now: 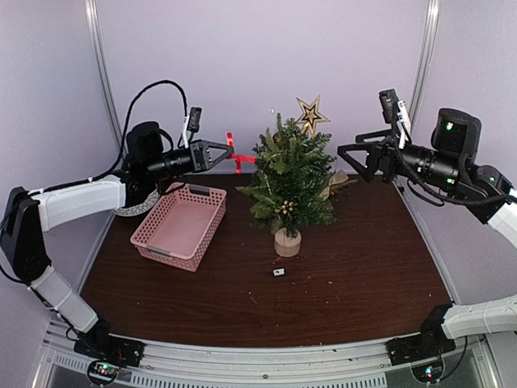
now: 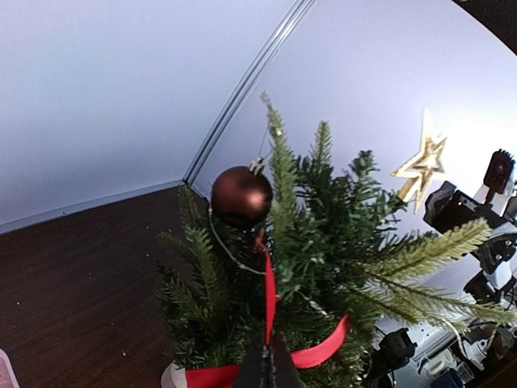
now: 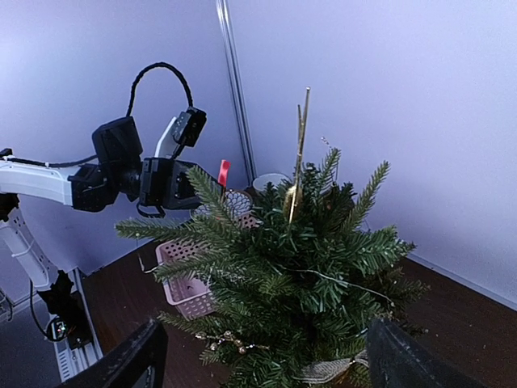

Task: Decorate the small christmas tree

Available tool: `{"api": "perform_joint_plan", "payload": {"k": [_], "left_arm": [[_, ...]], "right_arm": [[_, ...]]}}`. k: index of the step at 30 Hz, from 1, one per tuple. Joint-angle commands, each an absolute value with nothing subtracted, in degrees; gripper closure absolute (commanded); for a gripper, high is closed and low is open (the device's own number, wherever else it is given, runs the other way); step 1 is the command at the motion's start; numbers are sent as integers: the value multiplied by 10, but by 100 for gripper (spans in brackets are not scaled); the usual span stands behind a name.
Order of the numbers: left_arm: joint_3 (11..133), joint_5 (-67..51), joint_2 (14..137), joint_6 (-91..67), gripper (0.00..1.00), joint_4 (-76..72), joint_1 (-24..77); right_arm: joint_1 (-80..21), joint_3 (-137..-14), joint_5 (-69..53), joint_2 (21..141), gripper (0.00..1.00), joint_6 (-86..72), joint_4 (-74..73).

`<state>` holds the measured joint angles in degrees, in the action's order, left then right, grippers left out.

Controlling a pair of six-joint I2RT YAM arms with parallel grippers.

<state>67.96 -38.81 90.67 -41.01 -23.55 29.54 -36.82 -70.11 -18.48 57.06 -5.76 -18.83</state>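
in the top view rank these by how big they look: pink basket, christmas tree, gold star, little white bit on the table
1. small christmas tree
2. pink basket, somewhat smaller
3. gold star
4. white bit, just a speck

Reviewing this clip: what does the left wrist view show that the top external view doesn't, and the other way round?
Only the left wrist view: a dark brown ball ornament hanging high in the small christmas tree. Only the top external view: the whole pink basket and a small white scrap on the table in front of the tree. Both: the tree, its gold star, and the red ribbon pinched in the shut left hand.
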Motion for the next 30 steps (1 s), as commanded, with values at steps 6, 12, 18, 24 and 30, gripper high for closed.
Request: {"api": "perform_joint_plan", "payload": {"k": [6, 12, 18, 24, 30], "left_arm": [[631, -414, 747, -194, 100, -227, 394], [669, -539, 739, -101, 100, -143, 453], [767, -544, 767, 61, 100, 77, 511], [836, -489, 793, 153, 100, 218, 543], [869, -442, 819, 176, 100, 274, 552]], "right_arm": [[-382, -703, -316, 599, 20, -81, -134], [-429, -729, -367, 623, 34, -55, -151], [-489, -756, -377, 647, 42, -13, -215], [-522, -781, -344, 654, 45, 24, -287], [-550, -811, -307, 656, 44, 48, -342]]}}
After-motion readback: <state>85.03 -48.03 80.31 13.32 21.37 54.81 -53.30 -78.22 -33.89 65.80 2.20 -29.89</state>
